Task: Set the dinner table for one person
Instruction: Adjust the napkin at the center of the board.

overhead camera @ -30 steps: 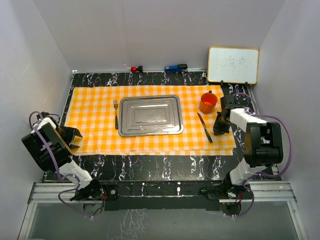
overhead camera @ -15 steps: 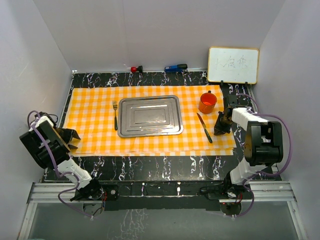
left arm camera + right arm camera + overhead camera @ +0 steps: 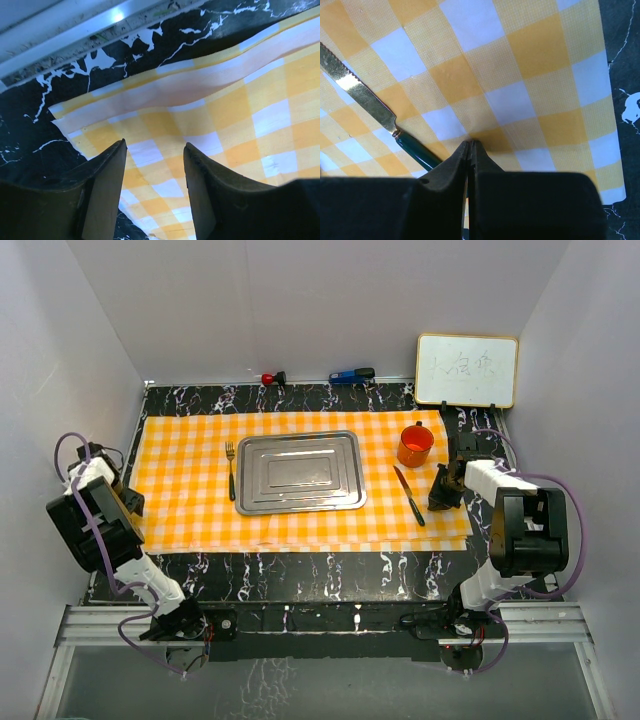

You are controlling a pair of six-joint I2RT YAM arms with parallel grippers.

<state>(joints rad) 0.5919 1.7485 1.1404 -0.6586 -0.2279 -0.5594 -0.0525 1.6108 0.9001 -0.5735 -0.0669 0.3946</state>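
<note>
The left gripper [image 3: 155, 146] has its jaws spread, with nothing between them. Seen through the gap is the orange-and-white checked cloth [image 3: 240, 115], and its corner lies just off the outer side of one finger [image 3: 107, 175]. Ahead of the fingertips a soft ridge runs along the cloth's edge. Beyond that is the bare black, white-veined dinner table [image 3: 30, 130].

From above, this left gripper [image 3: 128, 502] hangs at the left edge of the cloth [image 3: 190, 440], which is spread over the middle of the dinner table [image 3: 300, 575].

The right gripper [image 3: 470, 144] has its jaws pressed together, tips down on the cloth [image 3: 530, 50]. I cannot tell whether a fold is caught between them. To one side of the tips lies a table knife [image 3: 380, 122], its dark green handle ending just beside them and its serrated blade pointing away. To the other side the cloth ends and the dinner table [image 3: 620, 75] shows.

In the top view, the right gripper [image 3: 440, 502] has the knife [image 3: 409, 495] just to its left. An orange mug [image 3: 416, 445] stands beyond the knife. Further left are a steel tray [image 3: 245, 472] and a fork [image 3: 232, 472].
</note>
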